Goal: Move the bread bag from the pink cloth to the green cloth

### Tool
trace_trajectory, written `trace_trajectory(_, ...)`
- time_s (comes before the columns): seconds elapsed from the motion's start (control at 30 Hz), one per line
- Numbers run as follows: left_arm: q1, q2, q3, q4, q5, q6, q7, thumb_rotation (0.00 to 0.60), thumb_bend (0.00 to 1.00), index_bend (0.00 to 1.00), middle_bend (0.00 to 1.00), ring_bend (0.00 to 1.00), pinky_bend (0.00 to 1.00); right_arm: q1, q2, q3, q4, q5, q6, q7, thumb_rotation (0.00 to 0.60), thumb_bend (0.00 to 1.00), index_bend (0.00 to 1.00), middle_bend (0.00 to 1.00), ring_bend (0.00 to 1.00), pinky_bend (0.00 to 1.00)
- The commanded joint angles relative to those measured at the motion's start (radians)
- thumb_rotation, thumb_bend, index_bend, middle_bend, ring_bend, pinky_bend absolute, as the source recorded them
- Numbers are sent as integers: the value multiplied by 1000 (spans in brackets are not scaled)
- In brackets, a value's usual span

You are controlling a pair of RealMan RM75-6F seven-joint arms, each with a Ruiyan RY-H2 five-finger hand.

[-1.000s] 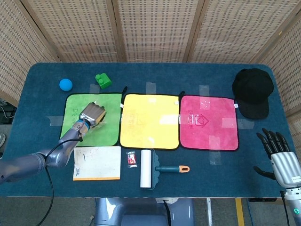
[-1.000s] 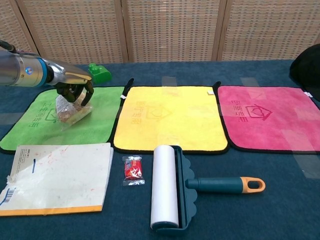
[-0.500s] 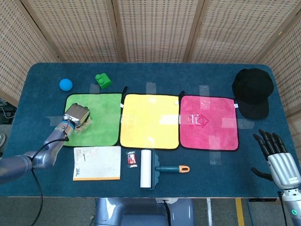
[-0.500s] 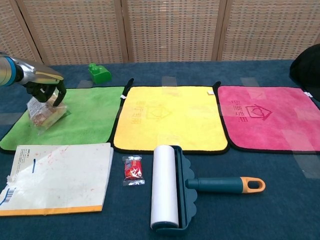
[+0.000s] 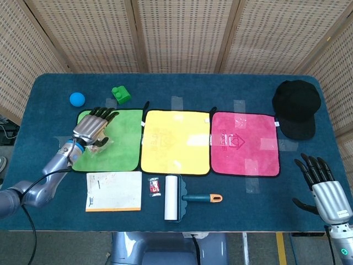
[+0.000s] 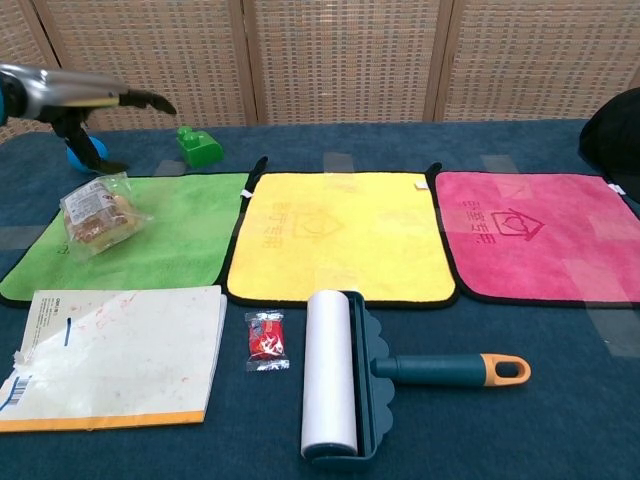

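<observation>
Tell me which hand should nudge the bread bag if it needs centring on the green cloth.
Left. The left hand hovers open right above the bread bag on the green cloth; the right hand hovers open at the right table edge.

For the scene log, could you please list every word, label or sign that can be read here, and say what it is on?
Nothing can be read with certainty.
Green cloth: faint printed mark, too faint to read.
Yellow cloth: house-shaped logo, any characters blurred.
Pink cloth: house-shaped logo, text illegible.
Notebook: small print at top left, too small.
Bread bag: label blurred.
Red packet: print too small.
</observation>
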Motion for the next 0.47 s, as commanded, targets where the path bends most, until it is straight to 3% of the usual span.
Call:
trace_trajectory(0.03,146,102,-51,-119,135,180,-157,600,2,0,0,0,0,-2,0,2,0,1,6,1,600,0,41,0,0,0)
trace_trajectory(0.23,369,197,-1,-281,184,417,-230,600,0,0,0,0,0,-13,-4,13,-2,13,25,-21,600,0,41,0,0,0)
trace_trajectory(0.47,626,162,95,-323,305,739,-142,600,0,0,0,0,0,-26,-5,25,-20,42,29,-50,600,0,40,0,0,0)
